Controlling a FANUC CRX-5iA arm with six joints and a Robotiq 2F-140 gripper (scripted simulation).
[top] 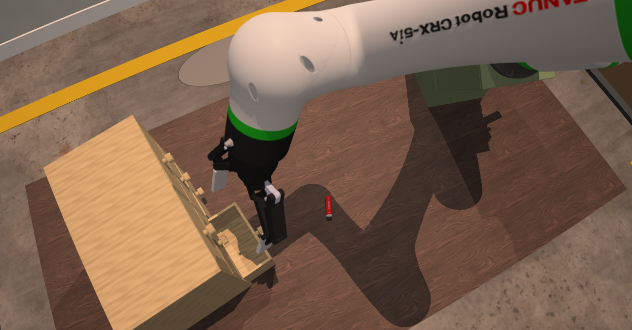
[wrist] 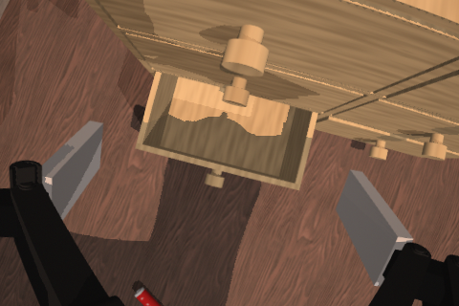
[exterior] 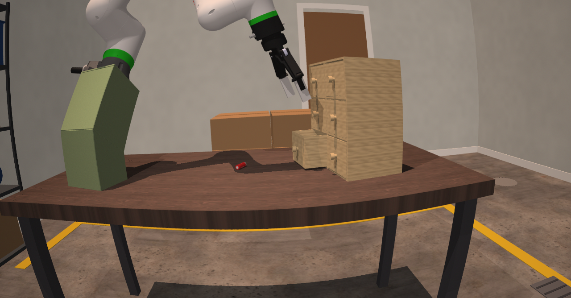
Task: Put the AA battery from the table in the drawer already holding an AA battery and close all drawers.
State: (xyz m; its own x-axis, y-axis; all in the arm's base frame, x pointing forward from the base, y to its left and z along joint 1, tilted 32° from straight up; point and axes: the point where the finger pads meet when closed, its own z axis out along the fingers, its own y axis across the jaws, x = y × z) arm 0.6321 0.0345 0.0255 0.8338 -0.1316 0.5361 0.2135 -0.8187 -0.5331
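Observation:
The wooden chest (top: 123,222) (exterior: 371,116) (wrist: 191,0) stands at one end of the table. Its bottom left drawer (top: 260,267) (exterior: 309,148) (wrist: 224,163) is pulled partly out; the part of its inside that shows holds nothing. The other drawers are pushed in. The red AA battery (top: 328,207) (exterior: 240,165) (wrist: 152,304) lies on the table, apart from the open drawer. My gripper (top: 241,213) (exterior: 296,92) (wrist: 225,169) is open and empty. It hangs tilted, high above the open drawer, just in front of the top left drawer's knob (wrist: 245,54).
The green robot pedestal (top: 459,84) (exterior: 95,132) stands at the table's other end. Cardboard boxes (exterior: 239,130) sit behind the table. The chest stands near the table's edge (exterior: 439,188).

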